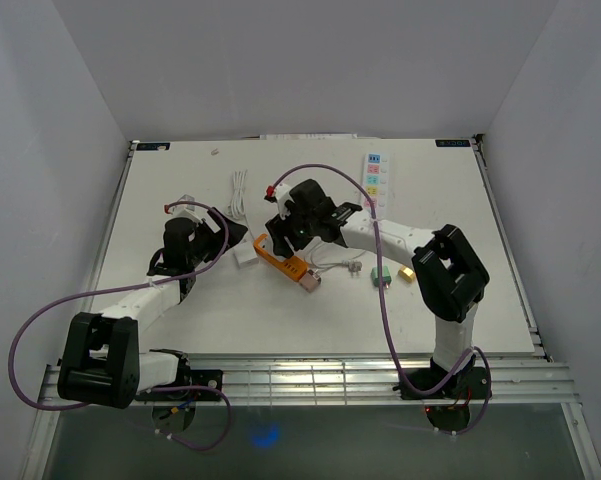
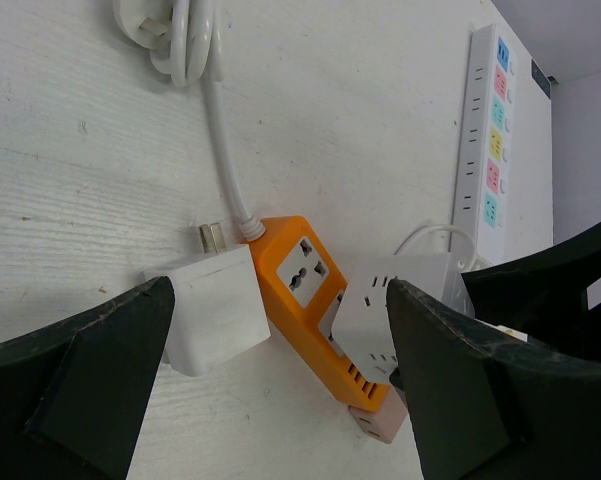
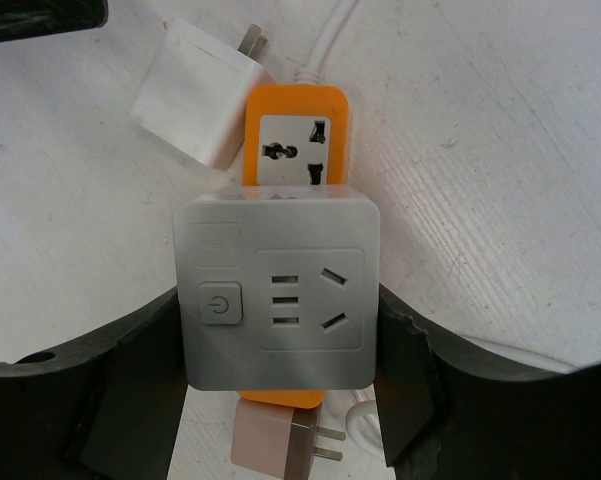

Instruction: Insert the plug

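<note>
An orange power strip (image 3: 295,140) lies on the white table, with one free socket showing at its far end. My right gripper (image 3: 278,335) is shut on a white square socket adapter (image 3: 278,305) with a power button and holds it on top of the strip's near part. Its pins are hidden, so I cannot tell how deep it sits. In the top view the right gripper (image 1: 286,230) is over the strip (image 1: 278,258). My left gripper (image 2: 280,390) is open and empty, just left of the strip (image 2: 295,275) and the adapter (image 2: 380,310).
A white charger block (image 2: 210,320) lies against the strip's left side. A pink plug (image 3: 280,440) lies at the strip's near end. A coiled white cable (image 2: 180,40) and a long white power strip (image 1: 373,180) lie farther back. Small green (image 1: 382,275) and gold (image 1: 406,273) pieces lie right.
</note>
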